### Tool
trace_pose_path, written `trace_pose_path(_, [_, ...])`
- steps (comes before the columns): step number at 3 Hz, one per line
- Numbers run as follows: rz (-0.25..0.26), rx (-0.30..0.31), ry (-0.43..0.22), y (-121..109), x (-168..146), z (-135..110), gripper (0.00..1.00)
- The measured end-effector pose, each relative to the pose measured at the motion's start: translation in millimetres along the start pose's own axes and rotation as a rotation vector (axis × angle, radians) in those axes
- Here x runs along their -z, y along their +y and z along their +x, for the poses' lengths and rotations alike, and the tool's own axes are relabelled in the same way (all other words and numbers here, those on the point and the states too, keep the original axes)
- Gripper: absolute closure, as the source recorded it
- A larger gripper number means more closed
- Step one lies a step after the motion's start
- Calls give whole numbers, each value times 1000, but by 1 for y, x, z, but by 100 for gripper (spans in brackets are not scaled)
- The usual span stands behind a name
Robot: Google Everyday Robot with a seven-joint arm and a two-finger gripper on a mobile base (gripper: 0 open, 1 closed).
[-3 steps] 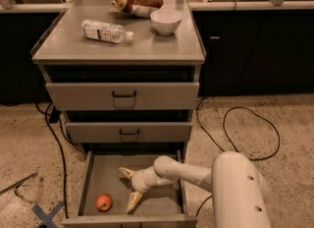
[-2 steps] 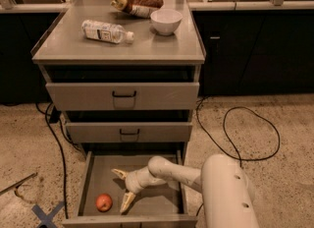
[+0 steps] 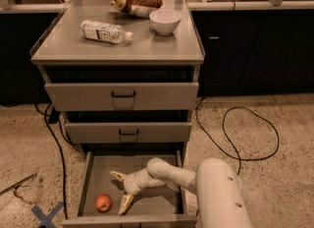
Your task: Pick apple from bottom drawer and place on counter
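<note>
The apple (image 3: 103, 203), small and red-orange, lies on the floor of the open bottom drawer (image 3: 147, 205) near its front left corner. My gripper (image 3: 121, 190) is inside the drawer, just right of the apple and apart from it. Its two pale fingers are spread wide, one fingertip (image 3: 117, 175) toward the back and one toward the front, pointing left at the apple. The white arm reaches in from the lower right. The counter (image 3: 122, 45) is the grey cabinet top above.
On the counter lie a plastic bottle (image 3: 105, 31), a white bowl (image 3: 165, 21) and a brown snack bag (image 3: 137, 2). The two upper drawers are closed. Black cables run over the floor on both sides of the cabinet. Blue tape marks the floor at lower left.
My gripper has moved left inside the drawer, closer to the apple, with its fingers still spread. The apple has not moved.
</note>
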State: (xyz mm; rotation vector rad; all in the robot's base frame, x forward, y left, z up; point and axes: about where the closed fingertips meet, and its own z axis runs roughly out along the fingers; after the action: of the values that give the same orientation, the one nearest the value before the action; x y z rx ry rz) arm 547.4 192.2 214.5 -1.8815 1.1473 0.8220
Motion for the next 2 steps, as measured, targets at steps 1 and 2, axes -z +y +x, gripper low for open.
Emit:
trace_pose_path(1, [-21,10,-47,-3,-16,16,0])
trace_pose_path(2, [-77,27,-129,4,-51,19,0])
